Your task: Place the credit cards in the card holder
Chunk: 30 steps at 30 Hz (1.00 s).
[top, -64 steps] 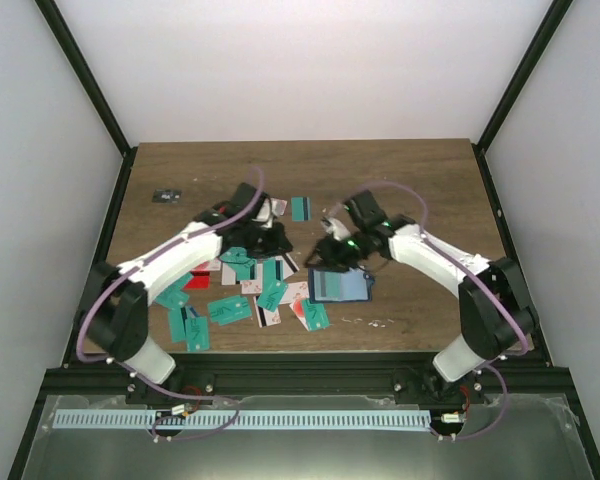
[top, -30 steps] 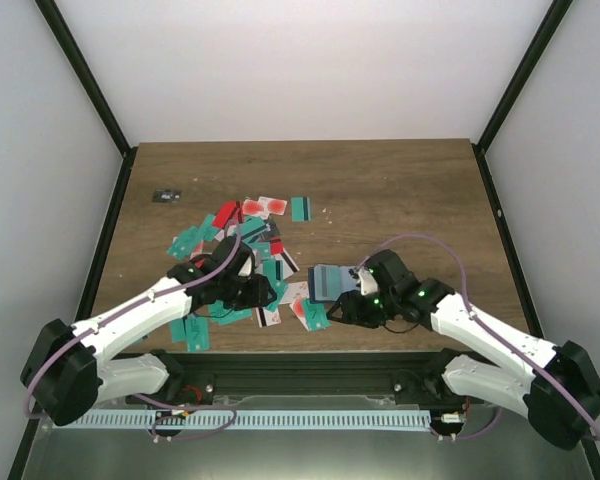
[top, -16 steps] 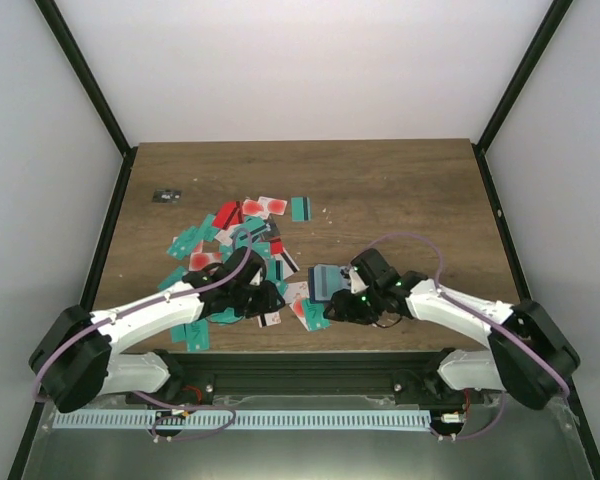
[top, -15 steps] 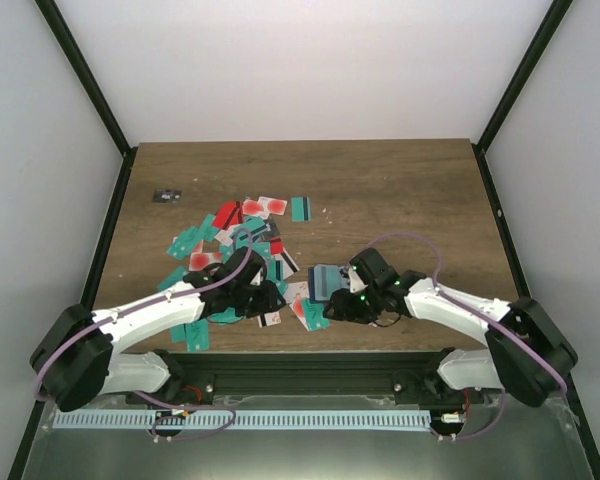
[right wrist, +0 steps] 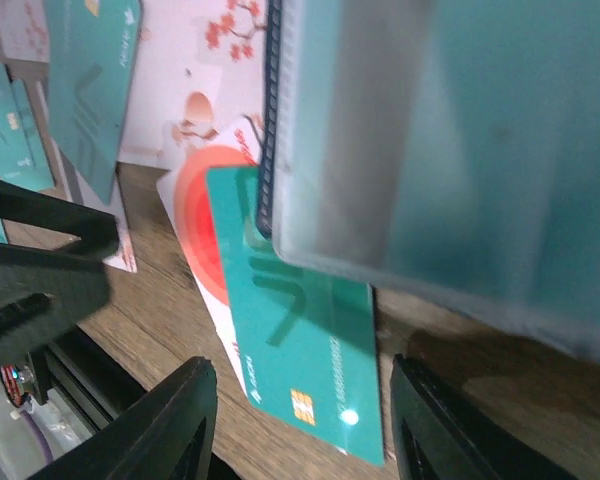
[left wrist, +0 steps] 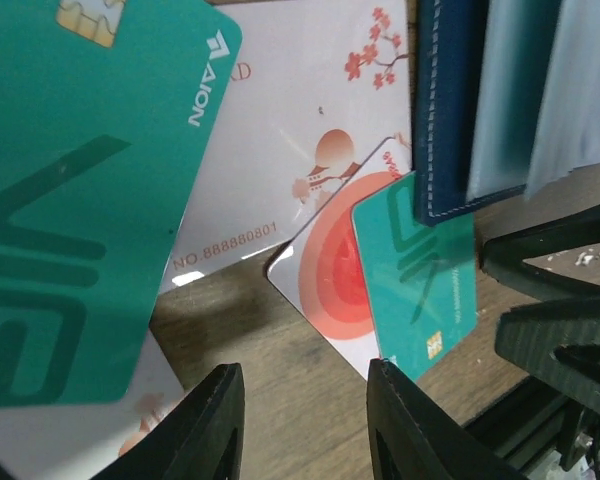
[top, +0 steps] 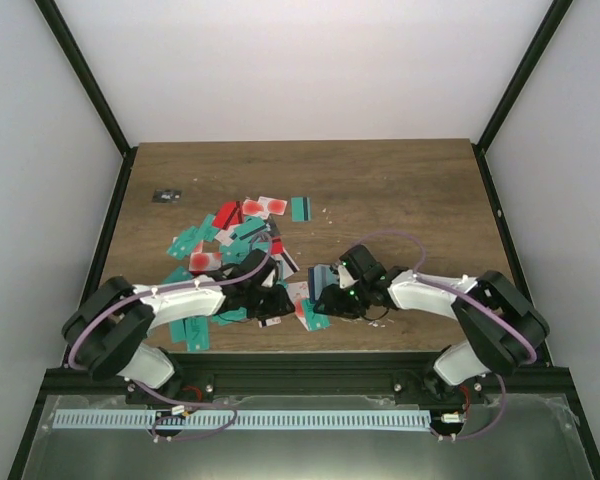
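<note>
The navy card holder (left wrist: 445, 110) lies open with its clear sleeve (right wrist: 450, 130) up; in the top view (top: 323, 274) my right arm partly hides it. A teal credit card (right wrist: 300, 330) lies on a red-and-white card (left wrist: 335, 270), tucked under the holder's near edge. My right gripper (right wrist: 300, 430) is open with the teal card between its fingers. My left gripper (left wrist: 305, 420) is open and empty over bare wood just left of that card (left wrist: 420, 290). In the top view the left gripper (top: 285, 303) and the right gripper (top: 320, 302) nearly meet.
Several more teal, red and white cards (top: 230, 230) lie spread left of centre, with one teal card (top: 300, 207) farther back. A tiny black object (top: 165, 195) sits at the far left. The table's front edge (top: 310, 345) is just in front of the grippers.
Both grippers have closed in on each other near the front edge. The left one moved right, the right one moved left over the teal card by the holder.
</note>
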### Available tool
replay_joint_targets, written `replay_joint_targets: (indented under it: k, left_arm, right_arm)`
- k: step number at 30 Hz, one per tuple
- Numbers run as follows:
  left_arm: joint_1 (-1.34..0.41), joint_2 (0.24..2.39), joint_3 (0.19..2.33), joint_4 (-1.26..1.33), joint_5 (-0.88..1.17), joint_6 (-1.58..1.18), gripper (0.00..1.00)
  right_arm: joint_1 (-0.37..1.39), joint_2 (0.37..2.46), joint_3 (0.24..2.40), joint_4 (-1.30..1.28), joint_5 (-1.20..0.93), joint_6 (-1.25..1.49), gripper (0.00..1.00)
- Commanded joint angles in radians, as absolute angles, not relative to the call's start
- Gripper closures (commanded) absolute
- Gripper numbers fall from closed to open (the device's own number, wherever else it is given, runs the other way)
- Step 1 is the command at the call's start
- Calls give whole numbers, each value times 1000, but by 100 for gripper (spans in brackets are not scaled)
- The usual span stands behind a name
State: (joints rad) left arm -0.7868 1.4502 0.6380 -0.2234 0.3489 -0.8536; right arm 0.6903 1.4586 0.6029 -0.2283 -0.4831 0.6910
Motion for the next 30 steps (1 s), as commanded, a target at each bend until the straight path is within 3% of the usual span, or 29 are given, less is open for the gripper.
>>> replay_joint_targets:
  k: [1, 12, 30]
  left_arm:
    - [-794, 1527, 681, -160, 389, -811, 64]
    - [-812, 1658, 696, -81, 424, -836, 67]
    - [-975, 1470, 569, -145, 354, -963, 69]
  right_arm:
    - [690, 1519, 624, -176, -488, 669, 50]
    - [708, 1605, 595, -99, -612, 630, 51]
    - [885, 1635, 547, -87, -673, 703, 52]
